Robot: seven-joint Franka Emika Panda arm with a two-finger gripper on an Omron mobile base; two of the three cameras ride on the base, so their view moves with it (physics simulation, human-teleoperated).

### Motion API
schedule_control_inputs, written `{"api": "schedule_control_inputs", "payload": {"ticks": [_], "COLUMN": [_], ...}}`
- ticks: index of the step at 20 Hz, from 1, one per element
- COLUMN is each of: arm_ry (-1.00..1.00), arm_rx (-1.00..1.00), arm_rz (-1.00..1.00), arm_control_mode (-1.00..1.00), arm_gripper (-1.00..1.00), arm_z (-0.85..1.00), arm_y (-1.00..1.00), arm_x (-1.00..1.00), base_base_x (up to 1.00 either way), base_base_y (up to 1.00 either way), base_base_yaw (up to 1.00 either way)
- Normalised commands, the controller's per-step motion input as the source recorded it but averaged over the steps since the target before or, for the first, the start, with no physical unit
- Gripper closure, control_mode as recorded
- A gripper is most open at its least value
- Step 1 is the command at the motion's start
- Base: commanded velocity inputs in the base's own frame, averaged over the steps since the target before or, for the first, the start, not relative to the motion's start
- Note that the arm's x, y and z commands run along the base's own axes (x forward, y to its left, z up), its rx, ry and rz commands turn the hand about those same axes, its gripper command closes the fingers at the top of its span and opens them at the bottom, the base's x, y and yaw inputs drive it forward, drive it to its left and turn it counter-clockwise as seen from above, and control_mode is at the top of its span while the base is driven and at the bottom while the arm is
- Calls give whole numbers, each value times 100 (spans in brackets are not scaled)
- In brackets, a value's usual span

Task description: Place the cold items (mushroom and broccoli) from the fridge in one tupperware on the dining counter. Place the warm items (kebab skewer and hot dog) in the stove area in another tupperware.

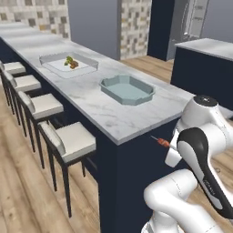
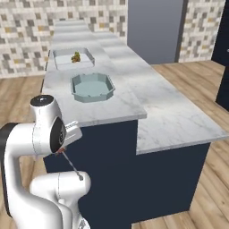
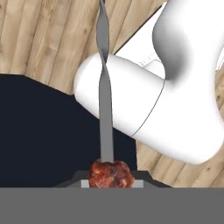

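My gripper (image 3: 111, 181) is shut on the meat end of the kebab skewer (image 3: 105, 109), whose twisted metal rod points away from the hand toward the floor. The gripper (image 2: 62, 150) hangs low in front of the dark counter face, below the countertop edge, with the skewer (image 2: 70, 166) slanting down and the skewer (image 1: 160, 141) poking left. On the dining counter (image 1: 91, 98) stand an empty blue-grey tupperware (image 1: 127, 89) (image 2: 92, 86) and, farther along, a clear tupperware (image 1: 68, 63) (image 2: 74, 59) holding the broccoli and mushroom (image 1: 70, 62) (image 2: 76, 57). The hot dog is out of view.
Several white stools (image 1: 68, 141) line the counter's left side. A second dark counter (image 1: 205, 54) stands at the back right, beyond a strip of wooden floor. My own lower arm link (image 2: 58, 188) sits right under the skewer tip.
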Motion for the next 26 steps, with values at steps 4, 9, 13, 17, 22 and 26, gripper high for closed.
{"api": "schedule_control_inputs", "payload": {"ticks": [4,9,13,17,22,26], "arm_ry": [0,0,0,-2,-3,0], "arm_rx": [0,0,5,34,21,-23], "arm_rz": [0,0,-4,-17,-15,-4], "arm_control_mode": [100,100,-100,-100,-100,-100], "arm_gripper": [100,100,100,100,100,100], "arm_z": [0,0,6,34,53,81], "arm_y": [0,0,0,-76,-76,19], "arm_x": [0,0,10,8,14,54], "base_base_x": [66,62,48,0,0,0], "base_base_y": [0,0,0,0,0,0], "base_base_yaw": [-22,-18,-11,0,0,0]}}
